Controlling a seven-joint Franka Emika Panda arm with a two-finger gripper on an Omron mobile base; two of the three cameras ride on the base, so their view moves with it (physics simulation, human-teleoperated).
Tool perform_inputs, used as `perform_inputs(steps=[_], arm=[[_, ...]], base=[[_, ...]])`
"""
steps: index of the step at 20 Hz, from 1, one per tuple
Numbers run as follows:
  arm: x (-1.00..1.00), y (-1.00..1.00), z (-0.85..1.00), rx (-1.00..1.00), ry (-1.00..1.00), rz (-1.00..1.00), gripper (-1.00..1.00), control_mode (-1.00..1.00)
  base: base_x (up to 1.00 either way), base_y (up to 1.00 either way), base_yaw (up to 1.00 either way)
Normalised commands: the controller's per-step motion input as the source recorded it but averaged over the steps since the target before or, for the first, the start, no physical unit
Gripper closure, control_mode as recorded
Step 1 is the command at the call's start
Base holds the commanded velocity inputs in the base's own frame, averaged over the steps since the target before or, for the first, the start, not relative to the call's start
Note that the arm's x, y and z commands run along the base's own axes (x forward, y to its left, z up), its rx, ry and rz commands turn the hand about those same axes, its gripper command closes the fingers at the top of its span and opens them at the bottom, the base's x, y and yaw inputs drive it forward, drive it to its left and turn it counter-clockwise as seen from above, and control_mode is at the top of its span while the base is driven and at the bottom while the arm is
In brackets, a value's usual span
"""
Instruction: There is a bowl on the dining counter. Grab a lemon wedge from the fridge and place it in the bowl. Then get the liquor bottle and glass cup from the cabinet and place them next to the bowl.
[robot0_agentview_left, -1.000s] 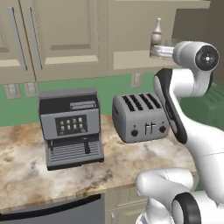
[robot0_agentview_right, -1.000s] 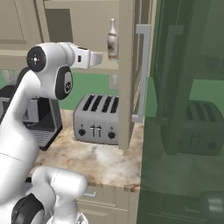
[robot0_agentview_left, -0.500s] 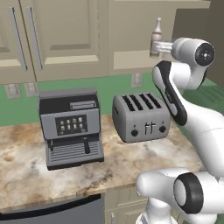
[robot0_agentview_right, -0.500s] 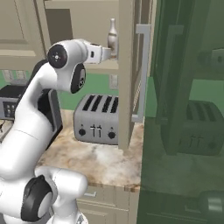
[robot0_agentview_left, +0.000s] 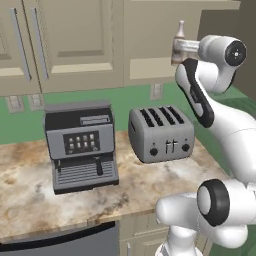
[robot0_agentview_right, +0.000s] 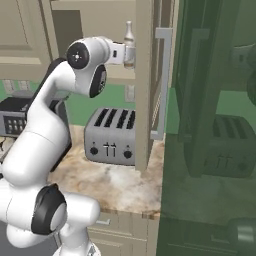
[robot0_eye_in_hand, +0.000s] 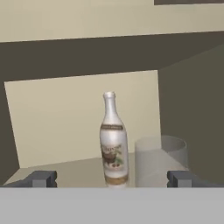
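Note:
The liquor bottle (robot0_eye_in_hand: 113, 141) is white with a paper label and stands upright on the cabinet shelf (robot0_eye_in_hand: 78, 171). The clear glass cup (robot0_eye_in_hand: 160, 161) stands just to its right on the same shelf. My gripper (robot0_eye_in_hand: 111, 179) is open, fingertips (robot0_eye_in_hand: 42, 178) spread wide, and it faces the bottle from a short way off with nothing between the jaws. In the left base view the bottle (robot0_agentview_left: 179, 36) pokes up above my gripper (robot0_agentview_left: 178, 51) at the cabinet's mouth. In the right base view the bottle (robot0_agentview_right: 129, 36) shows just above my gripper (robot0_agentview_right: 128, 53).
The open cabinet door (robot0_agentview_right: 146, 85) with its bar handle (robot0_agentview_right: 163, 82) hangs right beside the hand. Below on the stone counter (robot0_agentview_left: 30, 187) stand a grey toaster (robot0_agentview_left: 161, 133) and a coffee machine (robot0_agentview_left: 82, 145). Closed cupboards (robot0_agentview_left: 75, 40) lie to the left.
The arm has stretched up and forward, bringing the hand closer to the bottle at the cabinet shelf. The gripper has stayed open.

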Motion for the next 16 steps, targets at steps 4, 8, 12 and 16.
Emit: perform_inputs(steps=[4, 8, 12, 16], arm=[[0.25, 0.0, 0.21, 0.0, 0.0, 0.0, -1.0, -1.0], [0.29, 0.0, 0.18, 0.0, 0.0, 0.0, -1.0, -1.0], [0.23, 0.0, 0.09, 0.0, 0.0, 0.0, -1.0, -1.0], [0.22, 0.0, 0.01, -0.06, 0.0, -0.05, -1.0, -1.0]], base=[[0.0, 0.0, 0.0], [0.0, 0.0, 0.0], [0.0, 0.0, 0.0], [0.0, 0.0, 0.0]])
